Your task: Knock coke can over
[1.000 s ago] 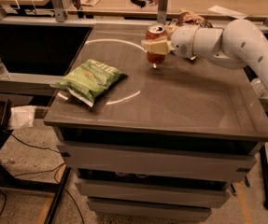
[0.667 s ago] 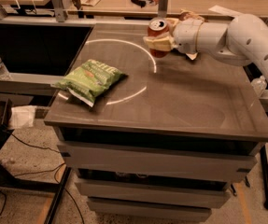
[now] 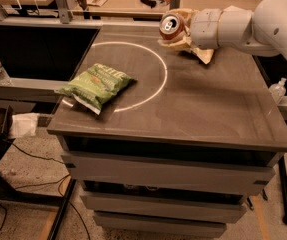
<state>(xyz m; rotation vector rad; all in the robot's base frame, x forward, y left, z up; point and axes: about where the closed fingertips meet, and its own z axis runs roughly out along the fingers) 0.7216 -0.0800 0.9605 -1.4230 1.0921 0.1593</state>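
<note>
- Table (image 3: 193,114): dark top with a white ring (image 3: 161,84) marked on it.
- Arm (image 3: 263,19): white, reaching in from the right along the far edge.
- Green chip bag (image 3: 97,85): lying flat at near left, well apart from the can and not in the way.
- Brown-and-cream chip bag (image 3: 201,54): crumpled beneath the gripper, beside the can.
- Gripper (image 3: 189,30): at the far edge, just right of the can. It is closed on the can.
- Coke can (image 3: 171,26): at the far edge, left of the gripper. Its long axis is tilted, with the silver top facing near-left. Held in the gripper, clear of the table.
</note>
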